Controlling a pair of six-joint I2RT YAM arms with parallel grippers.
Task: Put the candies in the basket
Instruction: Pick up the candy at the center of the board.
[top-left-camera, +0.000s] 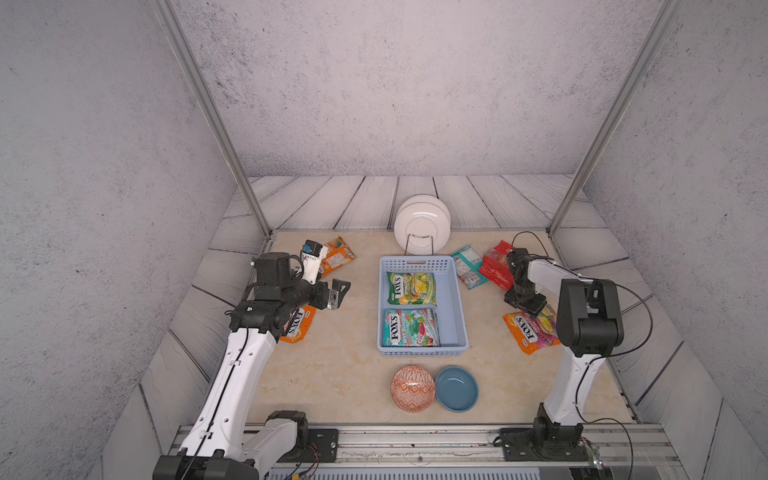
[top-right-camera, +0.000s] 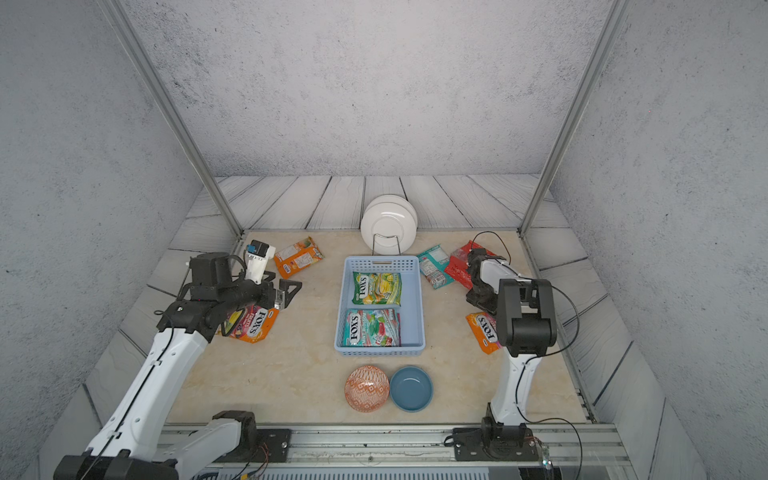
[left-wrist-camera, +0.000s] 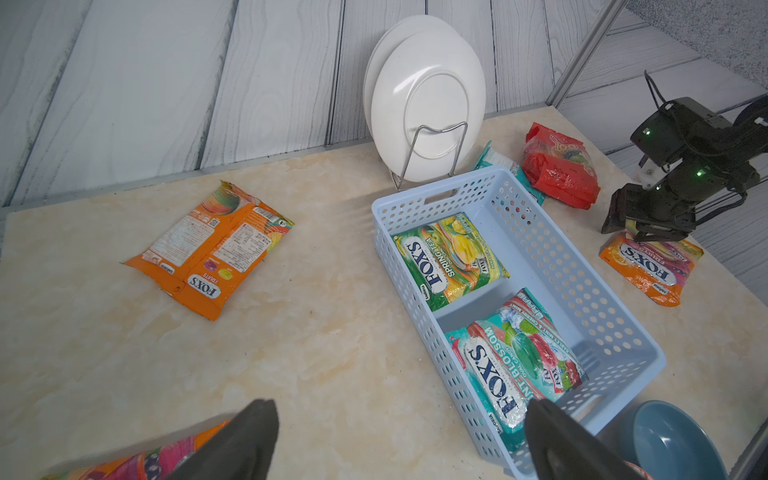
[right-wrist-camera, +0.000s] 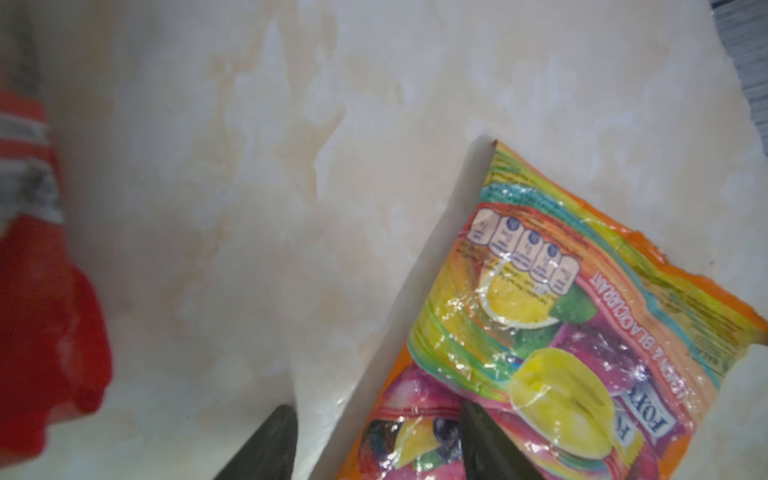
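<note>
The coming move turns on the orange bag (top-left-camera: 534, 332) near the desk's right edge. It lies flat right under your right pincer (right-wrist-camera: 374, 419), and the right arm is by far the nearer one.

In the right wrist view one finger (right-wrist-camera: 270, 436) stands on bare desk just off the bag's straight long side, and its partner hangs over the print. The jaws are partly apart, straddling that side and gripping nothing yet.

As far as the arm lets you see, the bag's long axis runs roughly across the desk, somewhat skewed. Its FOX'S end points toward the basket (top-left-camera: 451, 311) and its crimped end toward the right edge.

The basket sits mid-desk, left of the bag across bare desk, with a yellow-green bag (top-left-camera: 411, 287) and a teal bag (top-left-camera: 410, 328) already in it. Your left pincer (top-left-camera: 337, 296) hangs wide and empty on the basket's other side.

I'd judge a pinch across that long side will lift the bag — but watch the glossy film, which may slip.
</note>
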